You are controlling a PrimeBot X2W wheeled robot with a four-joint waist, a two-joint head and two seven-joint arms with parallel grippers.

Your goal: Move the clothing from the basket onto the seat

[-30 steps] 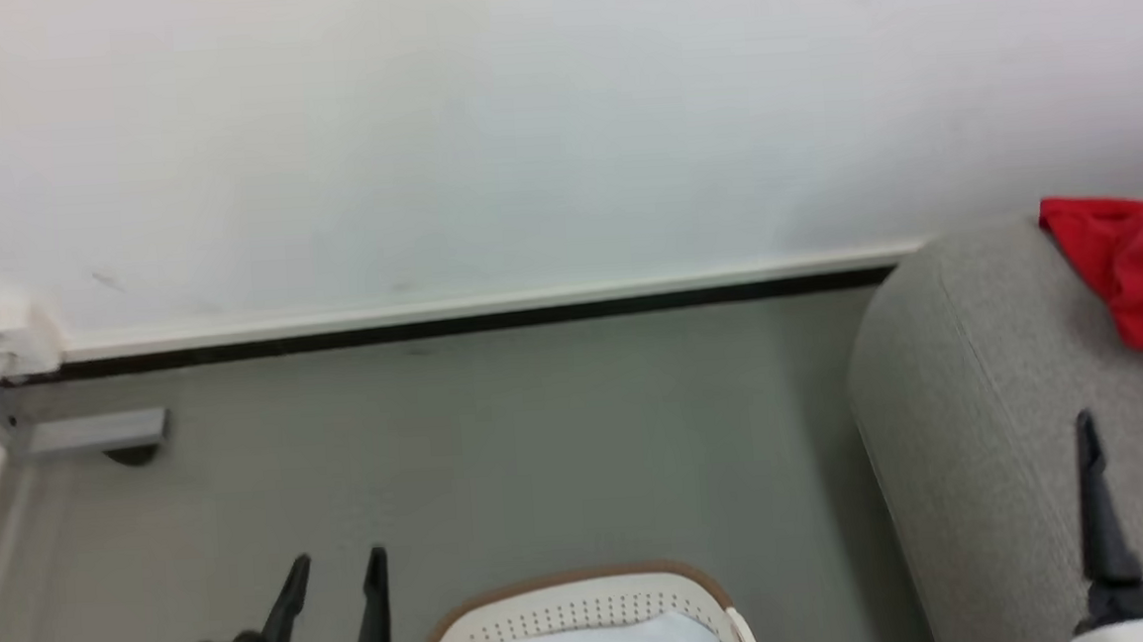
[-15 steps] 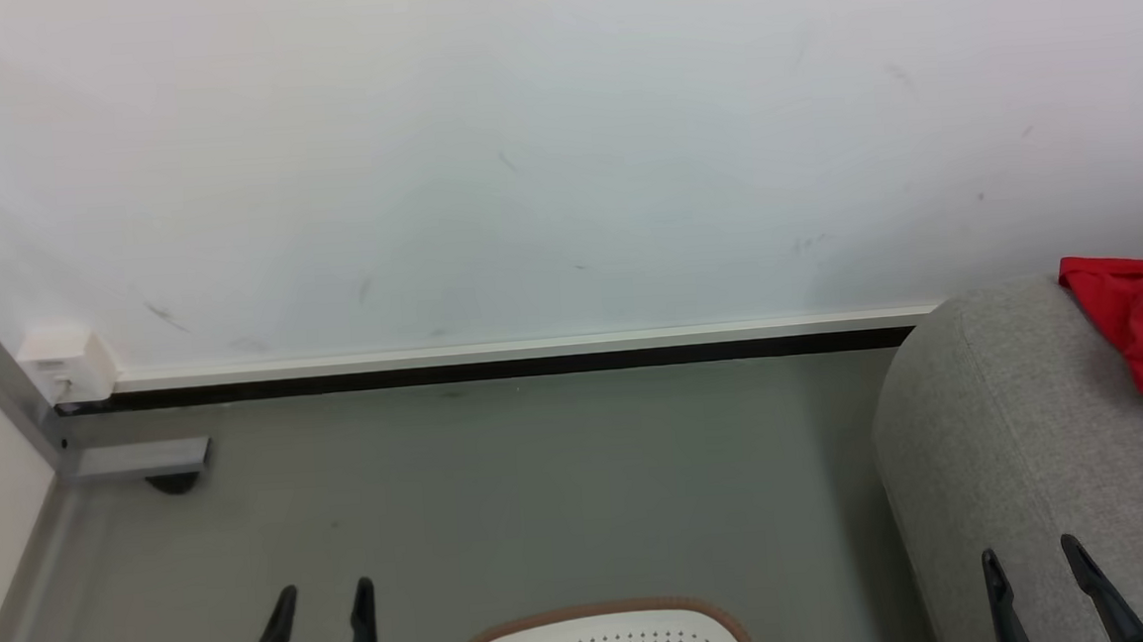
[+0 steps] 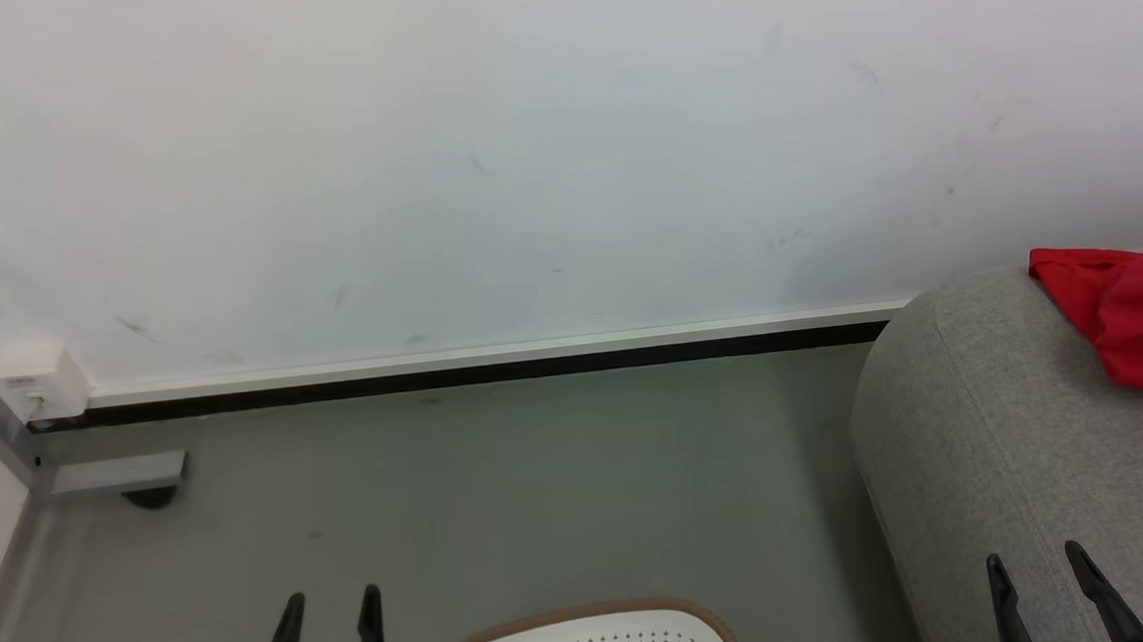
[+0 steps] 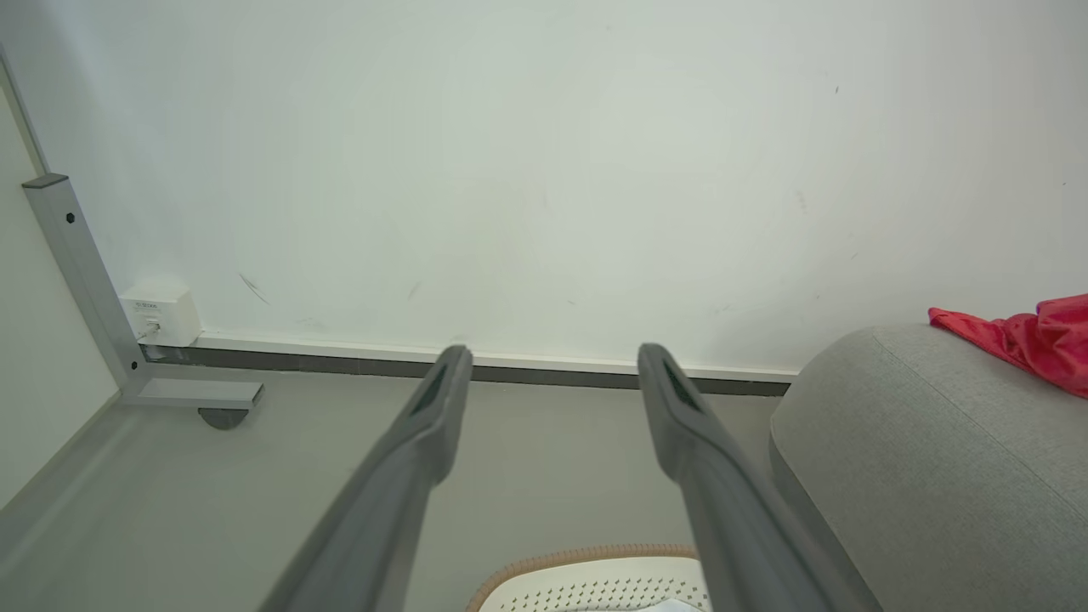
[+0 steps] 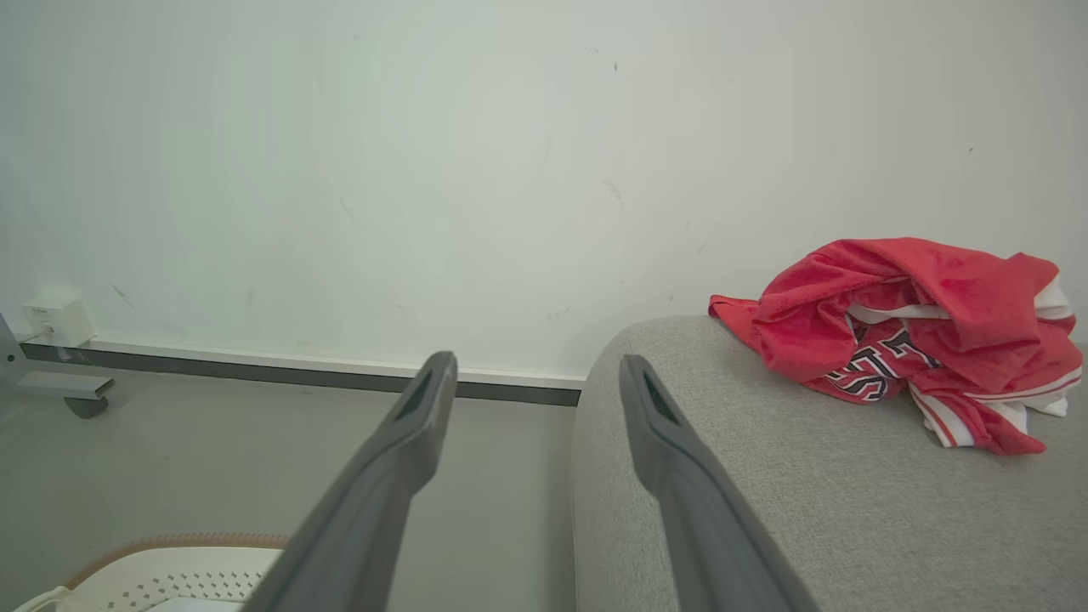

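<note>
Red clothing (image 5: 901,323) heaped on the seat (image 5: 765,510), back from its rounded edge

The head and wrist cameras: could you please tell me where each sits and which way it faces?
Head view: on the head, facing forward and down at floor, basket and seat; left gripper and right gripper show below.
Left wrist view: on the left wrist, facing the wall along its open fingers.
Right wrist view: on the right wrist, facing wall and seat along its open fingers.
Shared: both wrist views show the clothing on the seat.
</note>
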